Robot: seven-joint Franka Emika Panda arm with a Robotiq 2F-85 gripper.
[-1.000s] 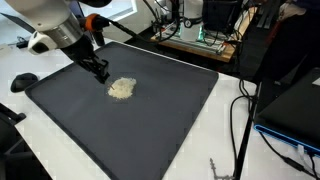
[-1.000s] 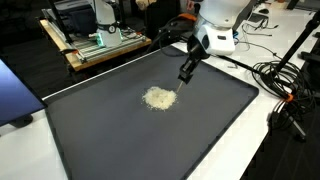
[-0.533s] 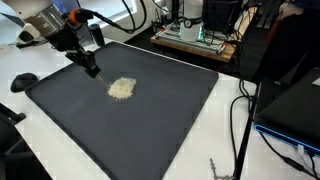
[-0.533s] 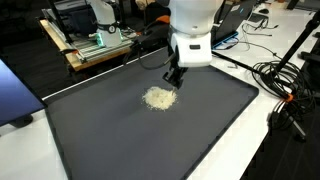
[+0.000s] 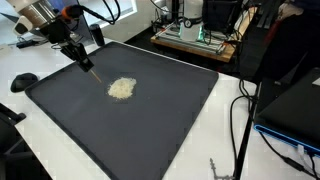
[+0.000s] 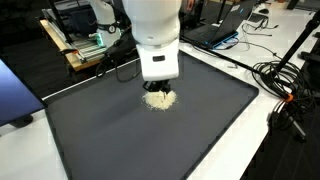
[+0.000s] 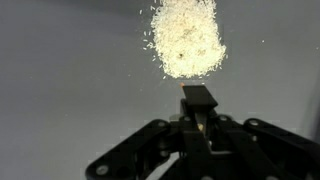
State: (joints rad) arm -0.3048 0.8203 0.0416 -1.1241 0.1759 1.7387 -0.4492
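Jaws pressed together, tips near pale grain pile [image 7: 186, 38]; pile lies on black mat [image 5: 170, 110]; mat atop white counter [image 5: 60, 165].

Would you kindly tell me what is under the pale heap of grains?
The grain heap rests directly on the dark mat. The patch of mat beneath the grains is covered, so it cannot be seen.

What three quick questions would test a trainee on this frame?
1. True or false: the gripper stands wide open.
2. The pile of grains lies on: A a plate, B the dark mat, C a bowl.
3. Short answer: does the gripper touch the pile of grains?
Key: 1 false, it is shut; 2 B; 3 no, it is apart from it.
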